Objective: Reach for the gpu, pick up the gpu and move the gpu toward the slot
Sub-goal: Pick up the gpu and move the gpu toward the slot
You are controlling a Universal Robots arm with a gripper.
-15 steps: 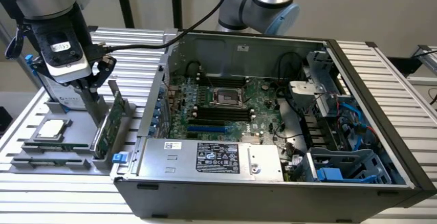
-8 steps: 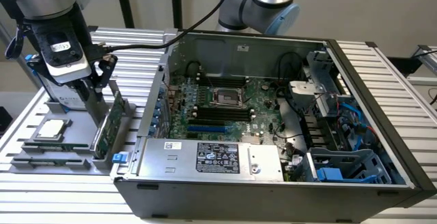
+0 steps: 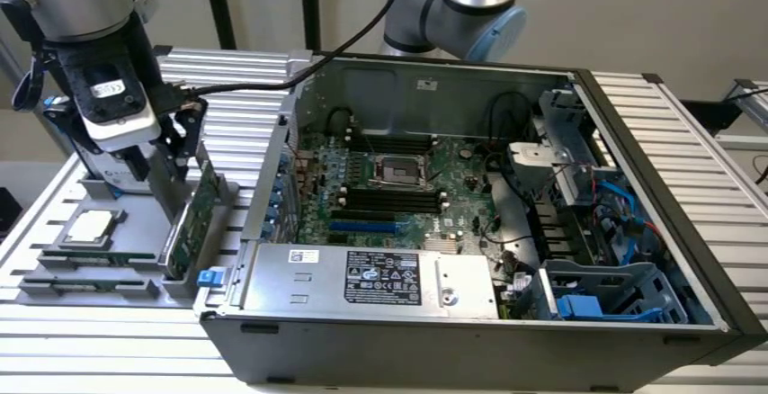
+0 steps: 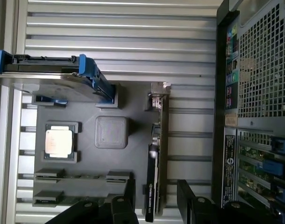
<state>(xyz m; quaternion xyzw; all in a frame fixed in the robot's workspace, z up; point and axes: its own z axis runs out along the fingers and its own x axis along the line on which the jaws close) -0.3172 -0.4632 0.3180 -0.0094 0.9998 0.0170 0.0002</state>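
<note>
Item: gpu, standing on edge in the grey holder tray, at the tray's side nearest the computer case.
My gripper hangs over it, jaws apart, one finger either side of the card, apparently not touching it.

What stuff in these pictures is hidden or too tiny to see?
1. The gpu's flat face: the wrist view sees its thin edge; in the exterior view the gripper overlaps it.
2. The hard drive: cut off by the wrist view's edge.
3. The label on the silver box: print too small, exterior view.
4. The motherboard's near part: hidden behind that box, exterior view.
</note>
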